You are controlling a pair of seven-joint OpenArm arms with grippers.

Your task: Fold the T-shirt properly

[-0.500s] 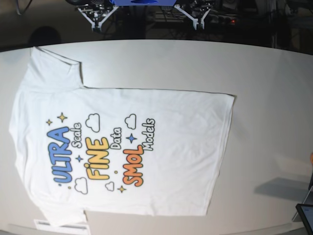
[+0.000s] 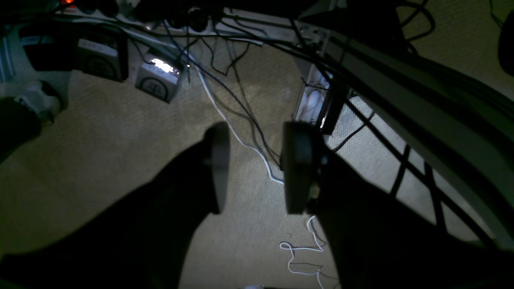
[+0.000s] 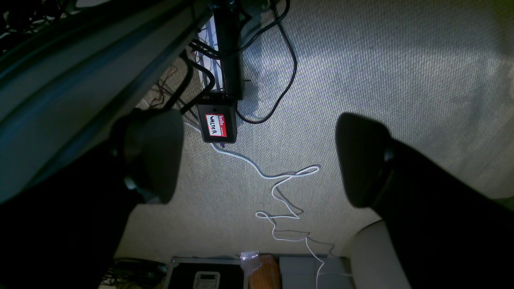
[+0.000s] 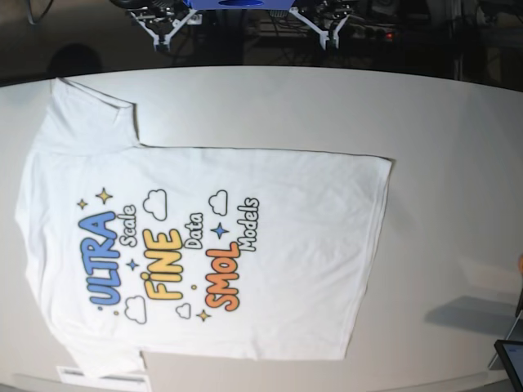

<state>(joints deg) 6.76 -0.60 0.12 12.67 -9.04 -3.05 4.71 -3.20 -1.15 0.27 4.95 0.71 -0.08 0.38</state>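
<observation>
The T-shirt [image 4: 204, 245] lies flat and spread out on the white table [image 4: 441, 147], print side up, with its collar end at the left and its hem at the right. One sleeve points to the far left corner. Neither gripper is near it. Both wrist views look down at the carpet beside the table. My left gripper [image 2: 253, 168] hangs there with a moderate gap between its fingers and nothing in it. My right gripper [image 3: 257, 158] is spread wide, also with nothing in it. In the base view only white arm parts [image 4: 327, 24] show beyond the table's far edge.
A dark tablet-like device [image 4: 511, 363] sits at the table's near right corner. A white label [image 4: 82, 376] lies by the shirt's near sleeve. On the carpet are cables [image 3: 281, 192], a black box with a red sticker [image 3: 217, 126] and cases [image 3: 209, 273].
The white arm parts at the top of the base view are about where they were. The shirt has not moved.
</observation>
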